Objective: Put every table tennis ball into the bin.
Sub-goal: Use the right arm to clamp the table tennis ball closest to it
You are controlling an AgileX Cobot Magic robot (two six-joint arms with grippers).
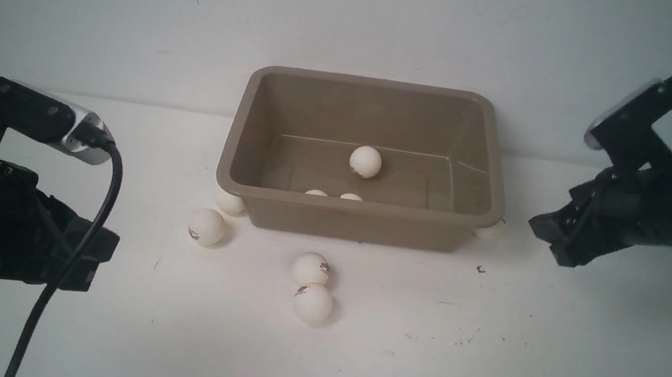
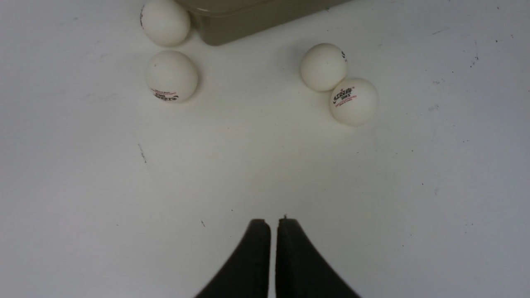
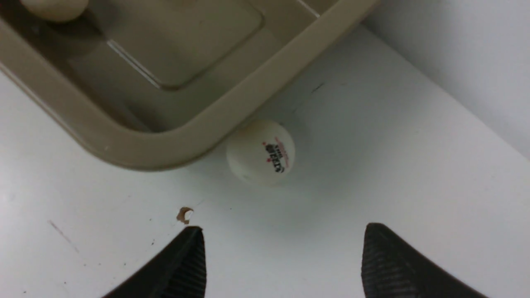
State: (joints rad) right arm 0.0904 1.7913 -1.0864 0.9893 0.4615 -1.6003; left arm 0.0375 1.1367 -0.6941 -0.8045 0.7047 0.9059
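The taupe bin (image 1: 356, 208) stands mid-table with one table tennis ball (image 1: 365, 161) on its floor and two more (image 1: 316, 193) peeking over the near wall. Outside it, two balls (image 1: 206, 227) lie by its front left corner and two touching balls (image 1: 310, 269) in front. Another ball (image 3: 261, 152) rests against the bin's front right corner (image 3: 165, 153). My right gripper (image 3: 283, 231) hovers open just short of that ball, nothing between its fingers. My left gripper (image 2: 273, 221) is shut and empty, raised over the table's left, apart from the balls (image 2: 171, 75).
A small brown chip (image 3: 184, 215) lies on the white table beside the right gripper's finger. A white wall rises close behind the bin. The left wrist camera's black cable (image 1: 76, 255) hangs in front of the left arm.
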